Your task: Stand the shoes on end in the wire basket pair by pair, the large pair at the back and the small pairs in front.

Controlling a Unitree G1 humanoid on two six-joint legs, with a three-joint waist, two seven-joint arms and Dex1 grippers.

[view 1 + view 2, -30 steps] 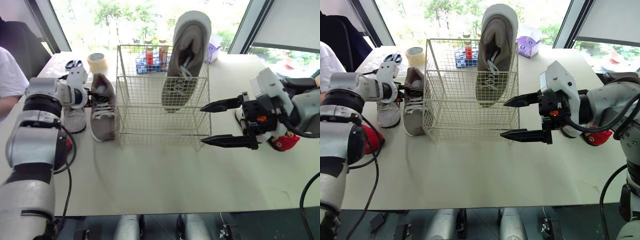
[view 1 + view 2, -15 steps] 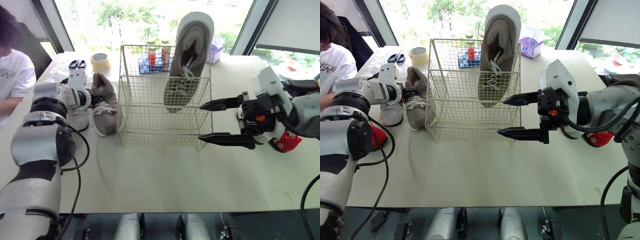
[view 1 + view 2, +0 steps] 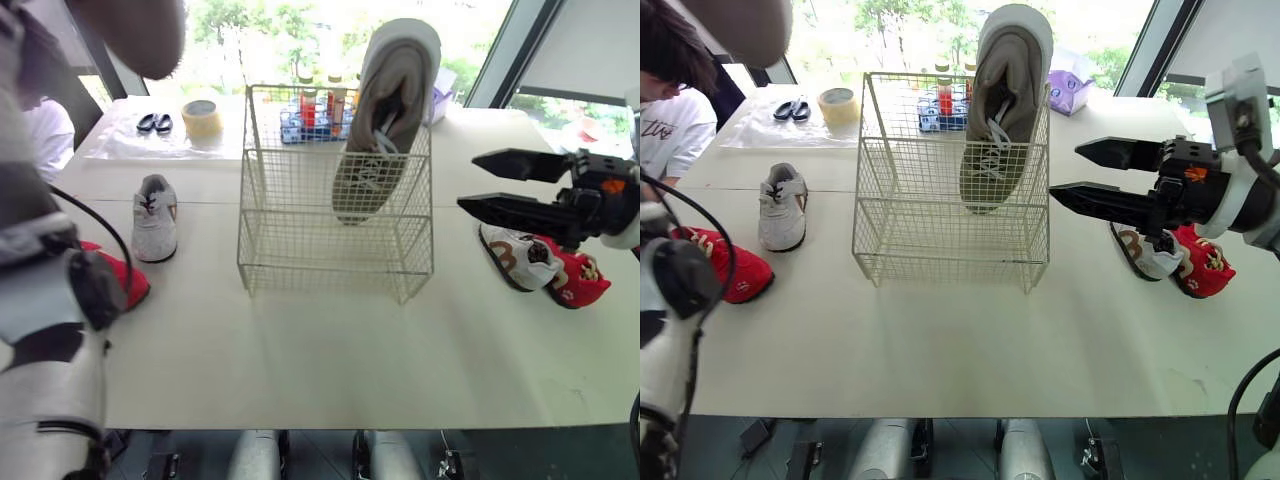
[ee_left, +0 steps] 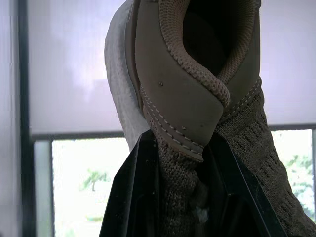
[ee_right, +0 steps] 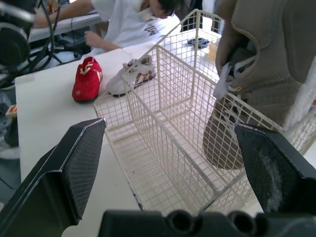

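Step in hand: large pair, second shoe; judged about to go to the back of the wire basket [image 3: 335,240]
Left gripper [image 4: 180,143]: fingers clamped on the midfoot of the second large shoe [image 4: 187,94]; shoe held high above the left side of the worktop [image 3: 320,350]
Right gripper [image 3: 1068,170]: fingers wide apart, holding nothing, hovering just right of the basket
First large shoe [image 3: 1002,110]: stands on end in the basket's right rear, top well above the rim
Rear left of basket: free
Small shoes, left of basket: grey-white shoe [image 3: 155,215] and red shoe [image 3: 725,268], lying on the worktop, near each other
Small shoes, right of basket: white-brown shoe [image 3: 512,255] touching another red shoe [image 3: 578,282], below the right gripper
Person [image 3: 670,70]: seated at the far left, apart from the shoes
Progress: early, one shoe in place
Next move calls for: carrying the held shoe over the rim, lowering it on end into the rear left beside its mate, parting the fingers only once it leans steady
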